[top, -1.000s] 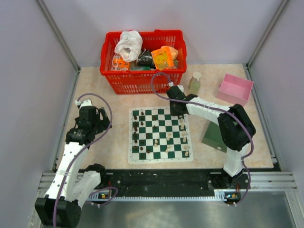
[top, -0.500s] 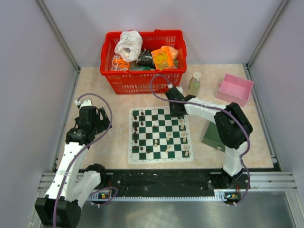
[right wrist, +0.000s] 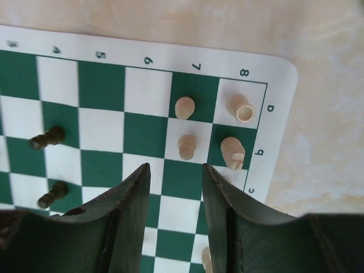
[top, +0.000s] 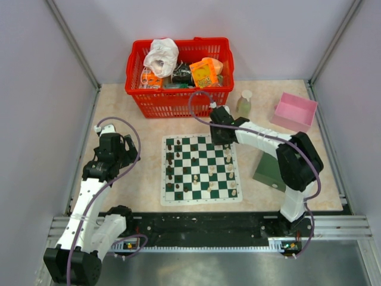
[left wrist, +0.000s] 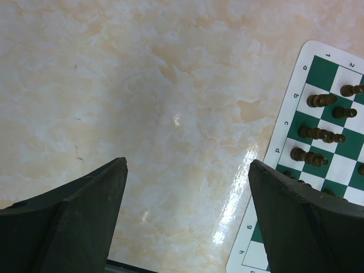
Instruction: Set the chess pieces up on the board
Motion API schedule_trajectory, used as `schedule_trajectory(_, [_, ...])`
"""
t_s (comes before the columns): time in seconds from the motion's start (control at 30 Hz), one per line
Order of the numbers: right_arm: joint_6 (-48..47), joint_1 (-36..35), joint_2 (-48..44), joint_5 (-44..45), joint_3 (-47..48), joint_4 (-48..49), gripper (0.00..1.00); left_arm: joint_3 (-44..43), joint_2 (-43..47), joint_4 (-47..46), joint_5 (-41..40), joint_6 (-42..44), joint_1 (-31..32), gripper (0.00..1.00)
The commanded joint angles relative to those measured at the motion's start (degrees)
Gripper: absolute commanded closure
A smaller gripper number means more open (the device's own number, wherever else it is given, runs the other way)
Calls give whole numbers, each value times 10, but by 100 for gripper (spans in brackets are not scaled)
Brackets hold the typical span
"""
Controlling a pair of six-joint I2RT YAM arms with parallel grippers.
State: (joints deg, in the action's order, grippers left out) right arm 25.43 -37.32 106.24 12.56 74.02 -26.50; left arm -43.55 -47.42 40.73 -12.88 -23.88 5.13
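Observation:
The board [top: 199, 200] lies flat between the two arms. Dark brown chess pieces [top: 170, 167] stand along its left side and cream ones [top: 229, 170] along its right. My right gripper [top: 218, 139] hovers over the board's far right corner. In the right wrist view it [right wrist: 175, 166] is open over empty squares with nothing between its fingers. Just beyond its tips stand cream pieces [right wrist: 187, 147], another [right wrist: 232, 152] leaning. My left gripper [left wrist: 187, 162] is wide open above bare table, left of the board's edge [left wrist: 284, 142] and several dark pieces [left wrist: 322, 100].
A red basket [top: 132, 89] full of items stands behind the board. A small bottle [top: 244, 103] and a pink tray [top: 294, 111] are at the back right. A dark green box [top: 269, 173] lies to the right of the board, under the right arm.
The right arm swayed slightly left and then back over the board's far right corner. The left arm has not moved.

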Motion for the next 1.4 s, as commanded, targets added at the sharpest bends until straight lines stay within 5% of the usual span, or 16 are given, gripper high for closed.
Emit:
schedule_trajectory(0.0, [-13, -7, -97, -15, 7, 1, 58, 0, 4, -19, -4, 2, 1, 7])
schedule_trajectory(0.5, [79, -118, -101, -43, -98, -6, 60, 0, 7, -20, 1, 2, 1, 7])
schedule_trajectory(1.37, [96, -118, -72, -21, -106, -27, 74, 1, 6, -21, 0, 2, 1, 7])
